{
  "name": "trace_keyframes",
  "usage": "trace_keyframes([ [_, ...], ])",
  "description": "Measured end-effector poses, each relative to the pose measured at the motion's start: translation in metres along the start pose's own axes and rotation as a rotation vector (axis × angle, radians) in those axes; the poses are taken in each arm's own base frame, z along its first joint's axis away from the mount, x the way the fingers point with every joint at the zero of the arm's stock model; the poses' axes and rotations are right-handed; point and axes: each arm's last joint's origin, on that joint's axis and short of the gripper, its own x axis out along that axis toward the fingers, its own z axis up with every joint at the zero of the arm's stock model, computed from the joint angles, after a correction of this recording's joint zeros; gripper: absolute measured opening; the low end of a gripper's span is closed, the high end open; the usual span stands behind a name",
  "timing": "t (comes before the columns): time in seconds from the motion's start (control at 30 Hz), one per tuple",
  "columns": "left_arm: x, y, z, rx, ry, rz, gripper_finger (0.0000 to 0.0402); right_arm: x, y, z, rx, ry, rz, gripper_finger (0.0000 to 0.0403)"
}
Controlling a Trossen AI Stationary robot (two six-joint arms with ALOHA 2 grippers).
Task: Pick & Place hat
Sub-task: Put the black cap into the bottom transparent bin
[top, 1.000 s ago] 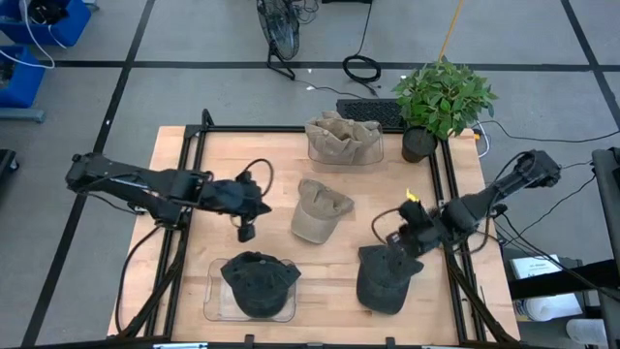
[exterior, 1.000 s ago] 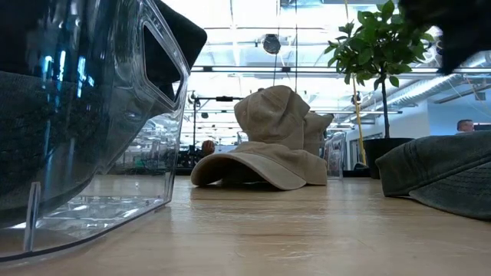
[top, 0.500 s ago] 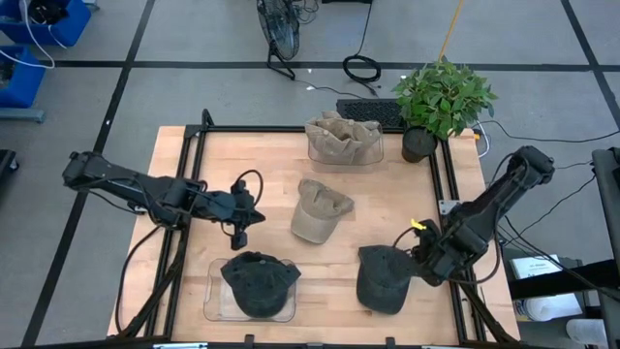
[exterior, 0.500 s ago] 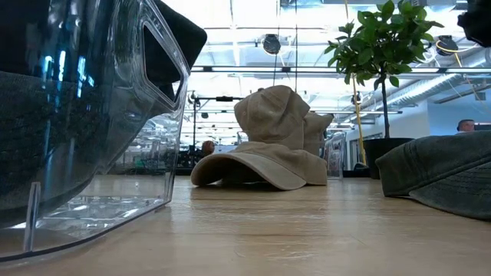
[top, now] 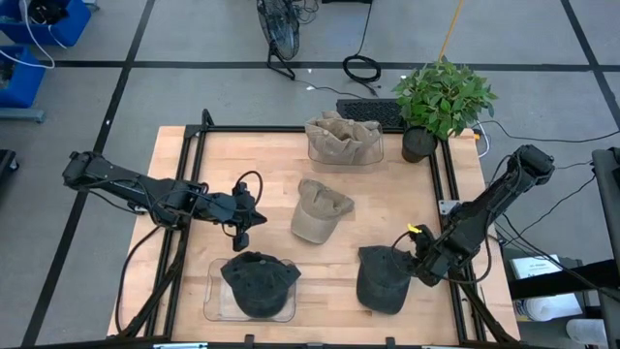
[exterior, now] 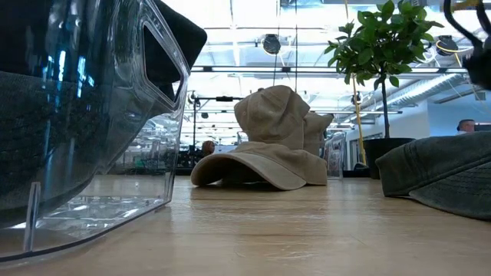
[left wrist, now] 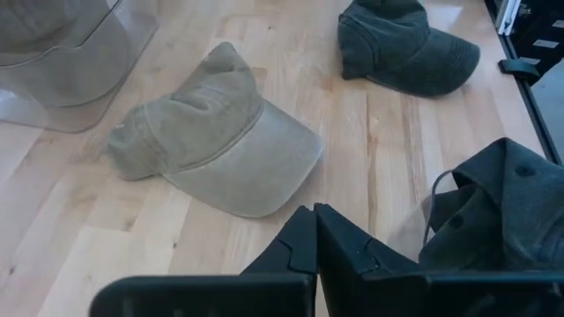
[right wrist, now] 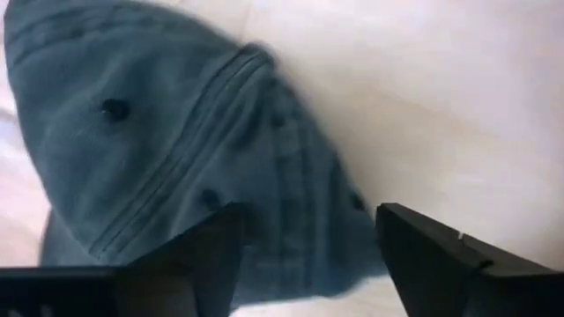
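A dark grey hat (top: 381, 281) lies flat on the wooden table near its front right and shows large in the right wrist view (right wrist: 159, 132). My right gripper (top: 420, 262) hangs just above the hat's right side, pointing steeply down. Its open fingers (right wrist: 308, 255) stand on either side of the crown's edge band, and no touch shows. A tan hat (top: 320, 210) rests on its brim in the table's middle (left wrist: 211, 132). My left gripper (top: 245, 231) is shut, left of the tan hat (left wrist: 314, 222), holding nothing.
A clear bin (top: 215, 308) at the front left holds another dark hat (top: 258, 281). A clear bin (top: 378, 153) at the back holds a tan hat (top: 341, 134). A potted plant (top: 441, 97) stands at the back right corner. Black frame rails (top: 448, 194) run along both sides.
My right gripper has swung toward the table's near right and sunk to the dark hat's right side, tipping to point more steeply down. My left gripper has sunk a little and shifted slightly toward the front. The hats have not moved.
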Motion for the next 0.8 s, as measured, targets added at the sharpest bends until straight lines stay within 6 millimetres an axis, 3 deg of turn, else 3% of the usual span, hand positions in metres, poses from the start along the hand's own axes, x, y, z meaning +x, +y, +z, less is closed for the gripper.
trace_keyframes([
  [0.17,0.0,0.0,0.0,0.0,-0.002,0.0,0.0015,0.033,-0.015,0.0,0.02,0.103,0.064,0.0271],
  [0.27,0.0,0.0,0.001,0.0,-0.009,-0.002,0.0024,0.047,-0.023,0.001,0.059,0.167,0.092,0.0265],
  [0.4,0.0,0.0,0.002,0.013,-0.02,-0.003,0.0016,0.053,-0.03,0.004,0.063,0.163,0.069,0.0201],
  [0.63,0.0,0.0,0.003,0.012,-0.024,-0.004,0.0016,0.053,-0.026,0.004,0.01,0.144,0.132,0.0023],
  [0.8,0.0,0.0,0.003,0.015,-0.024,-0.004,0.0023,0.05,-0.018,0.005,-0.04,0.036,0.213,0.0009],
])
